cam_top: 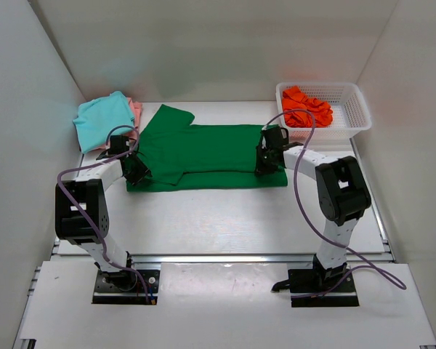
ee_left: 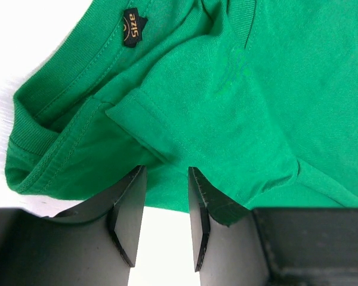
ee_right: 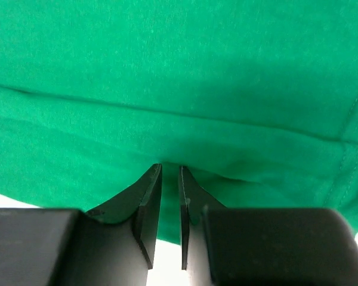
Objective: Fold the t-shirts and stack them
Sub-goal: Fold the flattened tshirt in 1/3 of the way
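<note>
Four t-shirts are in view. The dark green t-shirt lies flat on the table. The left gripper is at its collar end, jaws partly open over the cloth edge and gripping nothing. The right gripper is at its hem end, jaws almost closed, not yet gripping the cloth. The teal t-shirt and pink t-shirt lie beyond its collar. The orange t-shirt fills the white mesh basket beyond its hem.

I see my right end effector at the near edge of the green t-shirt, its fingers drawn to a narrow slit, with a long crease crossing the cloth above, a stitched hem at right, and white bench showing below.
</note>
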### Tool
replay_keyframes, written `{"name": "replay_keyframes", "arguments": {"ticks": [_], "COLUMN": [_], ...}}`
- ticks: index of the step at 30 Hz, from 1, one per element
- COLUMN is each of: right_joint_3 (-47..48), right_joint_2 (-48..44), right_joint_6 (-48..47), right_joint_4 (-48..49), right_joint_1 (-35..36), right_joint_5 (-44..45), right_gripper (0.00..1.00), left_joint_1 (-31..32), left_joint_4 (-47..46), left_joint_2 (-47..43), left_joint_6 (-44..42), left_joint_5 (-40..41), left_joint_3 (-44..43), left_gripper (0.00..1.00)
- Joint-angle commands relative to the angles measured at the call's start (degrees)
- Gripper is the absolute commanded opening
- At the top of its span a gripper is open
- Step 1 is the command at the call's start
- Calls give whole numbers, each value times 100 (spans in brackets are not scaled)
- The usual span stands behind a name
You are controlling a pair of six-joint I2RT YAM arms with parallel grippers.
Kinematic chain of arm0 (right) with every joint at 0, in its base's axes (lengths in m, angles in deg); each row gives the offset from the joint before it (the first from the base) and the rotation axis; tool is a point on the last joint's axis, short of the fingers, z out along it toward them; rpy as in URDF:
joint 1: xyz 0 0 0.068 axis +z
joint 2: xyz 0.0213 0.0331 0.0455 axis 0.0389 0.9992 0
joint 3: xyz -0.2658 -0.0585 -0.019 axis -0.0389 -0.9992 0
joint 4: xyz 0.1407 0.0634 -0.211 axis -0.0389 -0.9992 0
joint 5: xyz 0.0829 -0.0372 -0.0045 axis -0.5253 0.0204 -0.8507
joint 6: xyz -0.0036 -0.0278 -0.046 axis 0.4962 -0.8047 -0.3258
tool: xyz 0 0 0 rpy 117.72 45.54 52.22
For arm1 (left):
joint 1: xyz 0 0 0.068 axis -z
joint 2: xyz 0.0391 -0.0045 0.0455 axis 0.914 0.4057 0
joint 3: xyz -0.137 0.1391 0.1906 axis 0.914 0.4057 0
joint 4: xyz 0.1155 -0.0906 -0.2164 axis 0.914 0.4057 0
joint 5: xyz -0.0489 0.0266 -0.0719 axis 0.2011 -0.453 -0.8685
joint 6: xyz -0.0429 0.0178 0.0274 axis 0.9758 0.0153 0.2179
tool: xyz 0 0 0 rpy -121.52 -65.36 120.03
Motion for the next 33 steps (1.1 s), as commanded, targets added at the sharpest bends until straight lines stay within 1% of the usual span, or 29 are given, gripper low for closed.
{"name": "replay_keyframes", "arguments": {"ticks": [1, 4, 7, 9, 11, 16, 18, 21, 23, 26, 28, 31, 33], "right_joint_3": [194, 518, 861, 1071, 1204, 1345, 1389, 1416, 1372, 934, 494, -251, -535], "right_joint_2": [148, 481, 684, 781, 764, 614, 641, 650, 597, 325, -8, -448, -510], "right_joint_6": [22, -22, 4, -13, -22, -22, -22, -110, -128, -137, -102, -101, -58], "right_joint_4": [306, 228, 209, 218, 357, 701, 754, 763, 780, 815, 929, 1131, 1124], "right_joint_1": [-35, -70, -131, -105, -88, -149, -175, -210, -202, -228, -167, -105, -62], "right_joint_5": [-17, 88, 150, 237, 378, 563, 580, 878, 836, 660, 703, 694, 668], "right_gripper": [15, 15, 11, 10, 11, 13, 16, 21, 22, 20, 19, 18, 17], "left_joint_1": [-3, -29, -72, -55, -143, -117, -99, -117, -117, -108, -46, 24, 67], "left_joint_4": [-33, -6, 11, -32, 2, -24, -58, -50, -59, 134, 161, -58, -85], "left_joint_2": [-118, -144, -258, -302, -329, -346, -373, -355, -373, -285, -207, -74, 118], "left_joint_6": [-31, -5, 4, 4, -31, 21, -4, 4, 4, -57, -75, 21, 188], "left_joint_5": [-41, -32, 38, 99, 73, 56, 12, 29, 73, 292, 459, 495, 625], "left_joint_3": [-86, -77, -60, -68, -68, -112, -103, -103, -68, -85, -94, 46, -6], "left_gripper": [45, 45, 46, 46, 46, 46, 46, 47, 46, 47, 47, 46, 45]}}
